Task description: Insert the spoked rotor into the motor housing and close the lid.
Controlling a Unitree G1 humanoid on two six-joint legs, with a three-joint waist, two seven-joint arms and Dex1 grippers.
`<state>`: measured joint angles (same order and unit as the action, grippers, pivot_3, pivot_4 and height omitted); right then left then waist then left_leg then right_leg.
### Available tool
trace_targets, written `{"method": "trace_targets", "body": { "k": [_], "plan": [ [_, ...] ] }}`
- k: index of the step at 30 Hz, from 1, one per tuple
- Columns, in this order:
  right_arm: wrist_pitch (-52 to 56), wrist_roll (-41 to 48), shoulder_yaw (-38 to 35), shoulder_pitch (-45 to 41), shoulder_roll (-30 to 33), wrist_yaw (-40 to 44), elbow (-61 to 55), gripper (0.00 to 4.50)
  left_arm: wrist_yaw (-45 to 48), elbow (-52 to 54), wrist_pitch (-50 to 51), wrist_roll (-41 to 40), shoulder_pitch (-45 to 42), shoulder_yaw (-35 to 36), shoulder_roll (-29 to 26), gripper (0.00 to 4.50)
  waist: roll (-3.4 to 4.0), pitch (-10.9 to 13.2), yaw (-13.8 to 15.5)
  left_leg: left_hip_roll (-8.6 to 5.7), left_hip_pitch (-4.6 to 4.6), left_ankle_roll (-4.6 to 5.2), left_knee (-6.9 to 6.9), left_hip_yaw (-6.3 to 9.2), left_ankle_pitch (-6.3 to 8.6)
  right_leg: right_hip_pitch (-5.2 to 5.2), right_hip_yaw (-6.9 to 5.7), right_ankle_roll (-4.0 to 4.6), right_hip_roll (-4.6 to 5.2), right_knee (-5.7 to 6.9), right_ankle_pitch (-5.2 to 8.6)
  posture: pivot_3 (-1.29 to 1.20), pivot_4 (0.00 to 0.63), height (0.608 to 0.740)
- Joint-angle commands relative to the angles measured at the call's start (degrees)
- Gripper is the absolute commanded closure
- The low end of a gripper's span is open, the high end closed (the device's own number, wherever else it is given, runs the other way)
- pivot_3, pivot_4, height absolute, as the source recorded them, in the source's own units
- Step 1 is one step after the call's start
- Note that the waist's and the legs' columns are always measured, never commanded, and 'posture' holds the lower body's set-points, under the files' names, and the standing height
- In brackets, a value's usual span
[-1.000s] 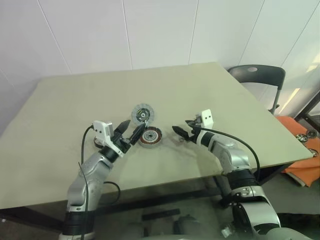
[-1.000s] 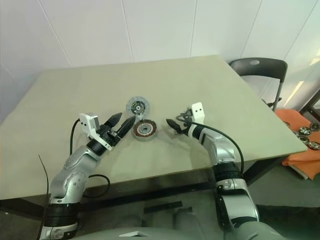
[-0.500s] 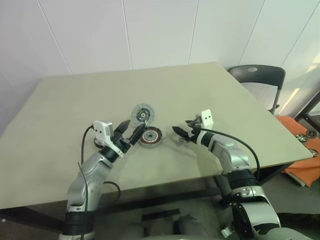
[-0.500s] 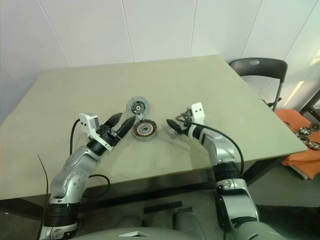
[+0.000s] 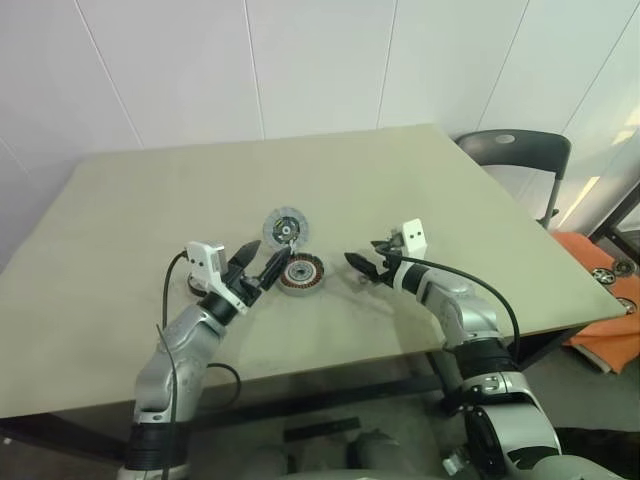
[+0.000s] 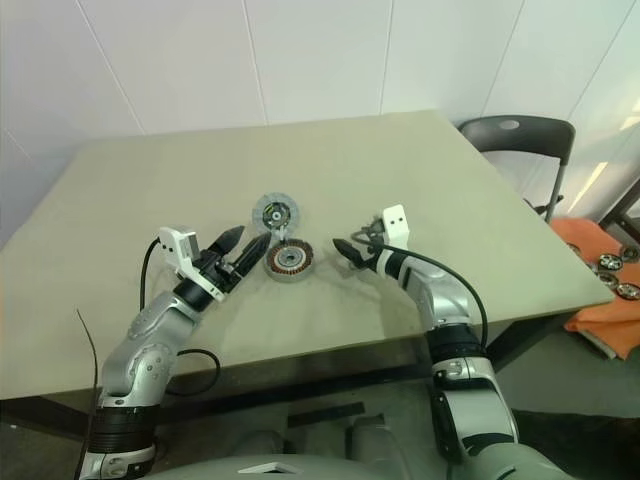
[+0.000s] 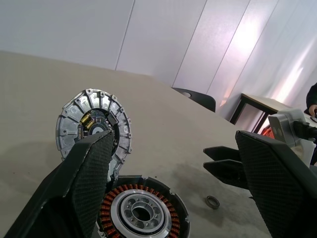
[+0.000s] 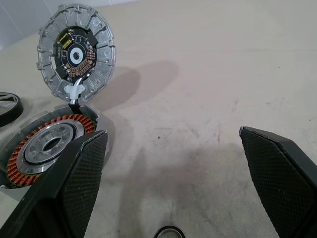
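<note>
We saw almost nothing change across the last second: both arms held their stations on the beige table (image 5: 120, 220), so the insertion had not begun. The left gripper (image 5: 262, 265) hovered with its jaws spread and empty, close beside the motor housing (image 5: 300, 273), which lay flat on the table with its ring of copper coils facing up. The right gripper (image 5: 362, 266) waited a little way off on the housing's other side, jaws likewise released and holding nothing. The lid stood tilted up on edge just behind the housing, and in the wrist views a small white piece at its lower rim seemed to meet the housing, though we could not tell whether the two were joined. A small dark ring (image 8: 168, 232) lay on the table near the right gripper, and the spoked rotor (image 8: 7, 108) sat beside the housing. We judged the pause a hesitation before the first grasp, with the whole task left to do.
</note>
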<state>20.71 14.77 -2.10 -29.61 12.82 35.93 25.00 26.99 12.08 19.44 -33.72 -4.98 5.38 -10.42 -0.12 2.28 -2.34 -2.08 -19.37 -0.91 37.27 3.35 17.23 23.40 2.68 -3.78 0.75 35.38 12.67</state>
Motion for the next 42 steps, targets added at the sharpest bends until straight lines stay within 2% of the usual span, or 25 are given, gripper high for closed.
{"method": "trace_targets", "body": {
  "k": [1,42],
  "plan": [
    [-1.1,0.3,-0.2,-1.3,-0.1,0.3,-1.3,0.06,-0.2,1.2,-0.7,0.3,-0.9,0.3,0.1,0.32,0.00,0.0,0.0,0.00,0.00,0.00,0.00,0.00,0.00,0.00,0.00,0.00,0.00,0.00,0.00,0.00,0.000,0.740],
    [-2.1,-0.2,-0.1,-1.6,0.1,0.1,-0.3,0.06,-0.1,0.8,-0.6,0.3,-1.4,0.2,0.3,0.32,0.00,0.0,0.0,0.00,0.00,0.00,0.00,0.00,0.00,0.00,0.00,0.00,0.00,0.00,0.00,0.00,0.000,0.740]
  ]
}}
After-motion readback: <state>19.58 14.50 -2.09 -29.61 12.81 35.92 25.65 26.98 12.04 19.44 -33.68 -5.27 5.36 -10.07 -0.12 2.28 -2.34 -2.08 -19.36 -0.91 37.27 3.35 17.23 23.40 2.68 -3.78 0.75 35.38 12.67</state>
